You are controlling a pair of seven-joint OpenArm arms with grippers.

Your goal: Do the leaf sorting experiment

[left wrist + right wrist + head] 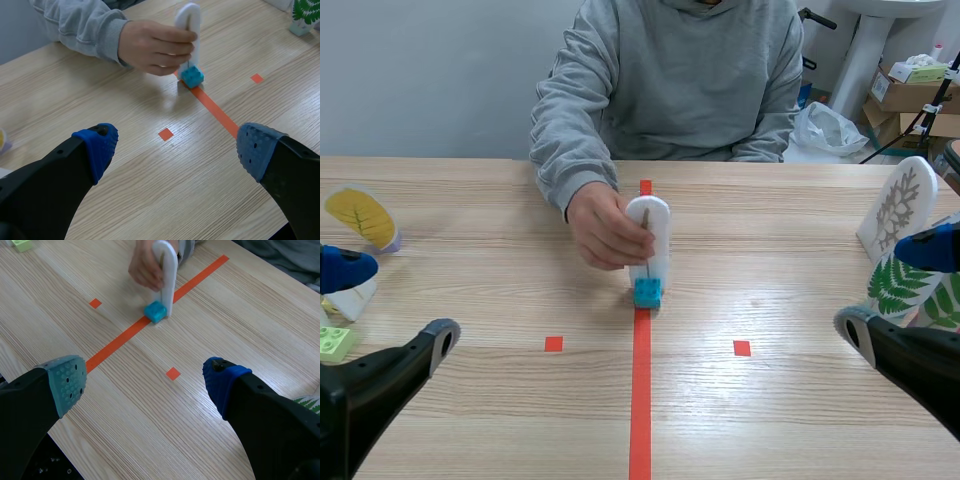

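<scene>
Hand (144,267) on upright white card (170,280)

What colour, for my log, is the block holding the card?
The block is turquoise blue; right wrist view shows it best.

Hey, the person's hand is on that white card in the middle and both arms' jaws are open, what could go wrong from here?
1. The person's hand grips the white card on its blue block; reaching in now with open jaws risks striking that hand.
2. The card stands tall on a small base, so a nudge may tip it.
3. The fern cards stand close beside the right arm; a swing could knock them over.
</scene>
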